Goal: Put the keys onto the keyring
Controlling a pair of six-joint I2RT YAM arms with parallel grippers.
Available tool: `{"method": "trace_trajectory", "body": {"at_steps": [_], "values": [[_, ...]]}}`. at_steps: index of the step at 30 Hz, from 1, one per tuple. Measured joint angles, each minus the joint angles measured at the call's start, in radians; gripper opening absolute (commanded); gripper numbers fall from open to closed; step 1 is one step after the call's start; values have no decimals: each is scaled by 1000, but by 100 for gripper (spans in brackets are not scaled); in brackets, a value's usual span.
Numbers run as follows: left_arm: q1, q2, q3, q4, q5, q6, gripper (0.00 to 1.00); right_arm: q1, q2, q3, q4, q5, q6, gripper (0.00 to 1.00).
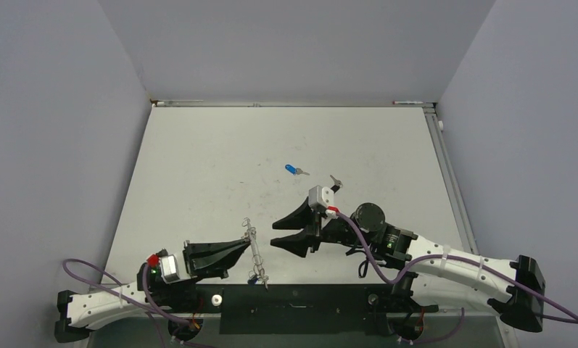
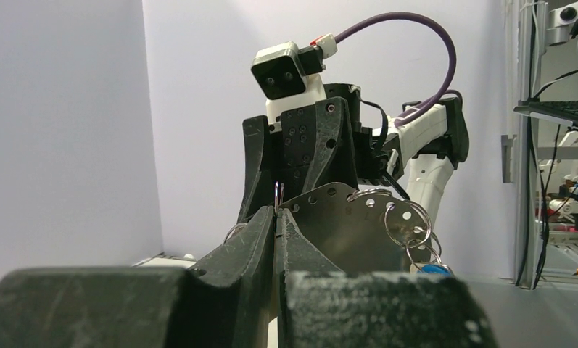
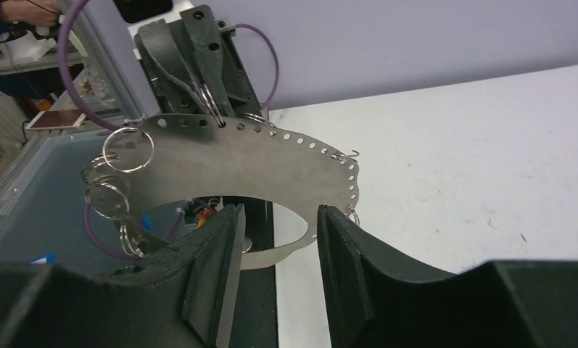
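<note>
Seen from above, the left arm lies low along the near edge of the table [image 1: 199, 167], forearm pointing right, with the left gripper [image 1: 246, 246] aimed at the centre. The right arm reaches in from the near right corner and bends left, so the right gripper [image 1: 273, 233] faces the left one, close but apart. The left jaws are pressed together, pinching the rim of the keyring [image 1: 255, 254], which is held upright off the table. From above it looks like a thin edge. The wrist views show it as a flat, curved grey metal band with holes along its outer rim. The right jaws are spread, gripping nothing. In the right wrist view the band's lower arc sits just beyond or between their tips, and contact cannot be judged. That view also shows small split rings [image 3: 128, 150] hanging from the holes. Only the top view shows a blue key [image 1: 293, 170] and a dark key [image 1: 335, 179] lying mid-table, well apart from both grippers.
</note>
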Motion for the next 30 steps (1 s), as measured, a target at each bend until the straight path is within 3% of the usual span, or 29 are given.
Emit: {"method": "trace_trajectory", "body": {"at_steps": [10, 15, 20, 25, 30], "values": [[0, 34, 0, 2, 26, -67, 0, 0, 4, 48, 35, -121, 2, 39], [0, 101, 0, -48, 2, -108, 0, 3, 33, 84, 6, -107, -21, 38], [0, 143, 5, -196, -84, -158, 0, 8, 31, 95, -95, 16, -65, 35], [0, 182, 83, -411, -235, -212, 0, 8, -46, 93, -211, 257, -98, 36], [0, 237, 126, -435, -364, -193, 0, 6, -146, 85, -224, 442, -111, 36]]}}
